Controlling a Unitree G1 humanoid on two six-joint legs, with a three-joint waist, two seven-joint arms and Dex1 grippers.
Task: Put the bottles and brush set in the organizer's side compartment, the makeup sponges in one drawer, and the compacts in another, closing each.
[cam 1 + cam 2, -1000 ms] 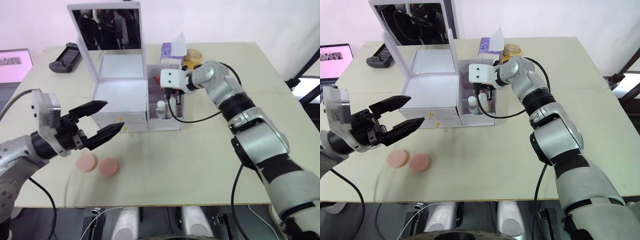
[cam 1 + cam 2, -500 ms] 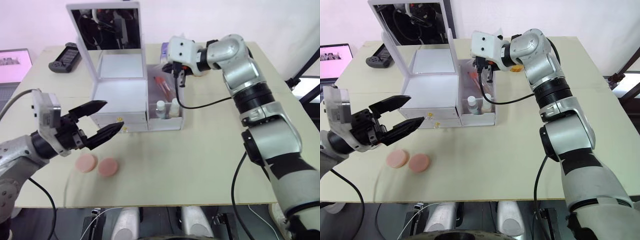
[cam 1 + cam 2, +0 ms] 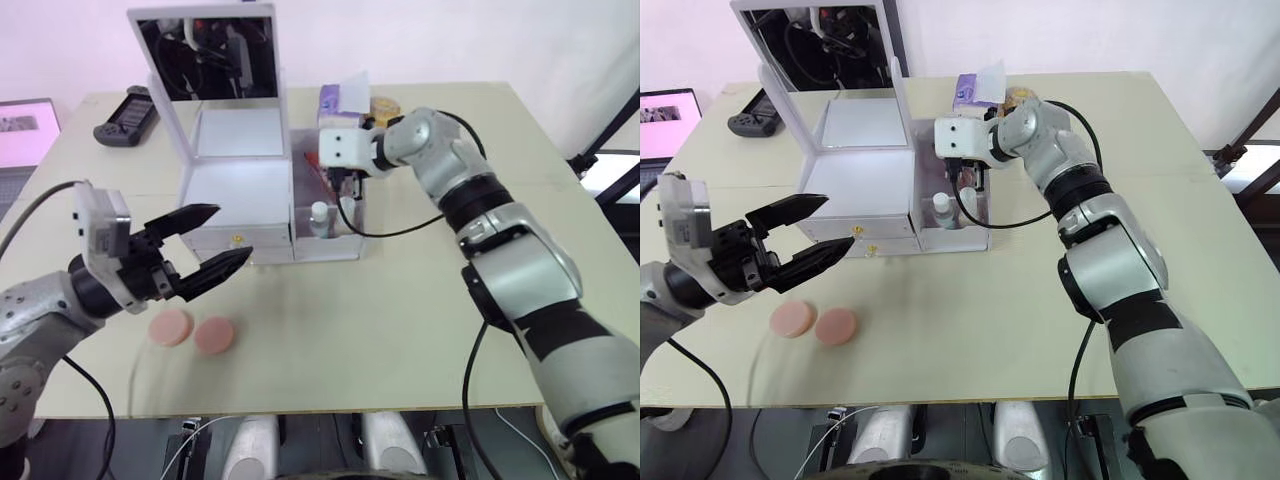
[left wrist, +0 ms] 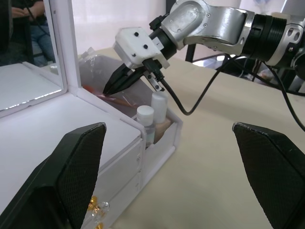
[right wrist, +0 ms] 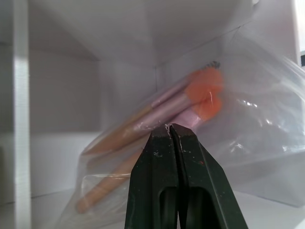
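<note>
Right gripper (image 5: 169, 128): jaws pressed together, tips at the bagged brush set (image 5: 190, 107) — lodged in the organizer's side compartment (image 3: 345, 240).
Left gripper (image 3: 218, 238): jaws held apart — makeup sponges (image 3: 195, 331) lie on the desk (image 3: 400, 310) below them.

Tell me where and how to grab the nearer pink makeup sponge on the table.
Grip the sponge across its round rim, coming straight down from above. It is a low disc lying flat, so only its edge offers opposing faces. Place the fingers front and back, since the other sponge sits close on its left. The open left end effector hovers nearest.
</note>
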